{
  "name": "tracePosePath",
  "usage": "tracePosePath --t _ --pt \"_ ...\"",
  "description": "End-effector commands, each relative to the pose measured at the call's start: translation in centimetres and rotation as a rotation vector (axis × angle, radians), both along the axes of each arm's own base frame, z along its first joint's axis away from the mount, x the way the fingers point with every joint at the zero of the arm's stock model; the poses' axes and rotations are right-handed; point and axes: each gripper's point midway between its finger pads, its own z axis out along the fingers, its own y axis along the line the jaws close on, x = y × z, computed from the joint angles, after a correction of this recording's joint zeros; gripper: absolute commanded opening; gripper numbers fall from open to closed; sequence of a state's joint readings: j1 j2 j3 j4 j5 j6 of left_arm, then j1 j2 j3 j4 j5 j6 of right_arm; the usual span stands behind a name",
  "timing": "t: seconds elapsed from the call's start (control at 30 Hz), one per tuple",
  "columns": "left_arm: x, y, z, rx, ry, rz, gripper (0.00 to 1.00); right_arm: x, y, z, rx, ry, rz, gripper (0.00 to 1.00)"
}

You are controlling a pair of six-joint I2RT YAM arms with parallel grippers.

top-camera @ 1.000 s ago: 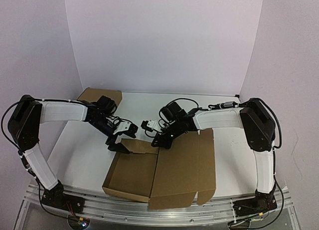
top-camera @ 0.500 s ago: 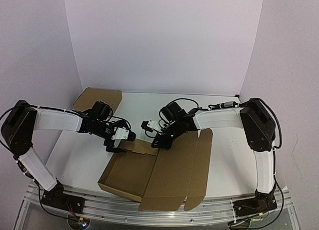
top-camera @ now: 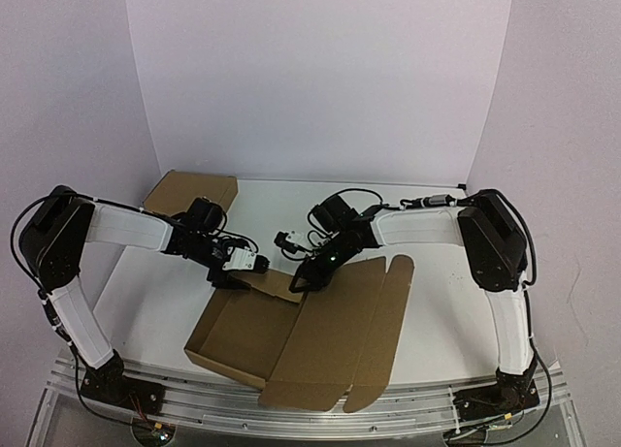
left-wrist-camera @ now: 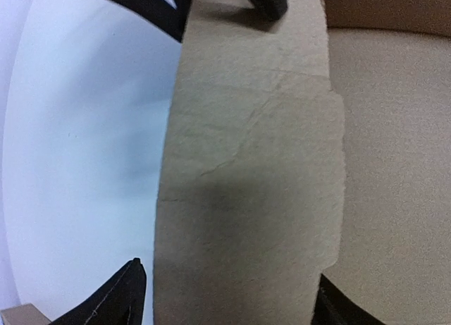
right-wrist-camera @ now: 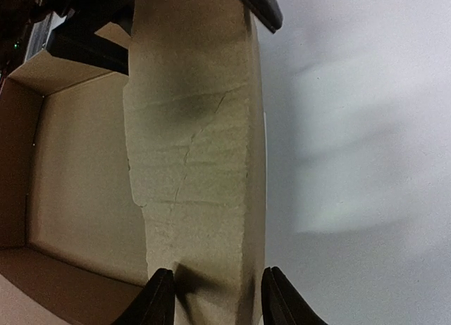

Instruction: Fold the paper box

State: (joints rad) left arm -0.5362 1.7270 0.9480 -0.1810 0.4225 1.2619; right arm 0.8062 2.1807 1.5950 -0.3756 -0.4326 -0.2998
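Box (top-camera: 247, 335) lower centre, lid panel spread right; left tool (left-wrist-camera: 232, 304) wide astride far flap (left-wrist-camera: 246, 163), right tool (right-wrist-camera: 215, 297) part-open astride it.

The box (top-camera: 320, 335) is plain brown cardboard, matt and faintly fibrous; its flap (left-wrist-camera: 246, 163) shows hairline creases. The second box (top-camera: 191, 190) at 10 o'clock is the same dull cardboard. The table (top-camera: 441, 311) looks smooth and white with a soft sheen. The left claw (left-wrist-camera: 229, 279) and right claw (right-wrist-camera: 215, 276) seem matt black plastic. The rail (top-camera: 408, 410) at 6 o'clock is bare brushed metal.
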Motion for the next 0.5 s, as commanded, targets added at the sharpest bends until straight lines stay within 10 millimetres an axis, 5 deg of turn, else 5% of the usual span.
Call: tracePosePath --t 0.0,0.23,0.37,0.47 --pt "1.1 -0.6 -0.7 0.03 -0.071 -0.03 0.64 -0.1 0.4 -0.8 0.01 0.105 -0.017 0.43" --pt "0.0 -1.0 -1.5 0.02 -0.025 -0.032 0.51 0.9 0.9 -0.3 0.016 0.079 -0.032 0.45" --pt "-0.1 -1.9 -0.8 -0.006 -0.002 0.0 0.34 1.8 1.0 -1.5 -0.021 0.074 -0.079 0.41" --pt "0.0 -1.9 -1.4 0.011 -0.023 0.02 0.31 1.6 1.0 -2.1 -0.041 0.063 -0.08 0.42"
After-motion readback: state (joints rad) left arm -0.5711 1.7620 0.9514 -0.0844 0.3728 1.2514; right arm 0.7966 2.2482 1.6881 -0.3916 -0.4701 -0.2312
